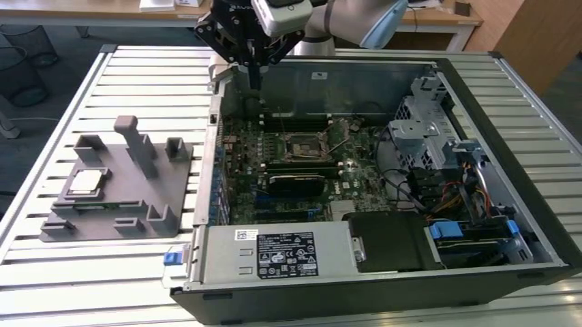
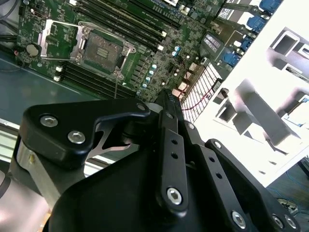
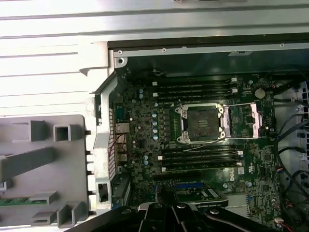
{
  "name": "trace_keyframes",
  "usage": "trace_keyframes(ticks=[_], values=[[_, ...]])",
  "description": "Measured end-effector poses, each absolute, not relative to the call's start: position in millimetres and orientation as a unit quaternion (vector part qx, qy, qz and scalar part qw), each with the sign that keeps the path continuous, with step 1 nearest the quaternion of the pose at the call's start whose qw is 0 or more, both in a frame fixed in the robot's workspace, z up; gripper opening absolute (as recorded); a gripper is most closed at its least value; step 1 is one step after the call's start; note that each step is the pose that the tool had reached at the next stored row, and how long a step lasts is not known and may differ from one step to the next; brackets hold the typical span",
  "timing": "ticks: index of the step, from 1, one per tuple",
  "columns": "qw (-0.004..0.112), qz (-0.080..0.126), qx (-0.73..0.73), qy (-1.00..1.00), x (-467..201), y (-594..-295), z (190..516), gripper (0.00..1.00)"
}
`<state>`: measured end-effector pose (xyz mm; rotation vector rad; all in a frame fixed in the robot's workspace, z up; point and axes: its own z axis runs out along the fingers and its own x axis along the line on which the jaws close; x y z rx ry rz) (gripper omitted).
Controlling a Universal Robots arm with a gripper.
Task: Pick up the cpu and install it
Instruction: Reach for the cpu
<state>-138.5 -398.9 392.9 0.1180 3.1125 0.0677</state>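
Over the case (image 1: 364,88) wall, your gripper (image 1: 255,83) hangs pressed together (empty); the cpu (image 1: 86,182) lies on the grey fixture (image 1: 102,219).

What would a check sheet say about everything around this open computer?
Surface: white slatted metal table, carrying open black computer case.
Job's things: silver-grey square cpu lying on grey plastic holder; black motherboard socket frame open, empty.
Clutter: nothing seen.
Grippers: black end effector shut, holding nothing, over the case, apart from the cpu.
Cables: coloured wires bundled inside case.
Surroundings: black wire-mesh bins, wooden desk.
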Motion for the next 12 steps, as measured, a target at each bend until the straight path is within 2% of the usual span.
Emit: trace_keyframes(ticks=[12], values=[[0.013, 0.022, 0.038, 0.999, -144.1, -398.9, 392.9, 0.11]])
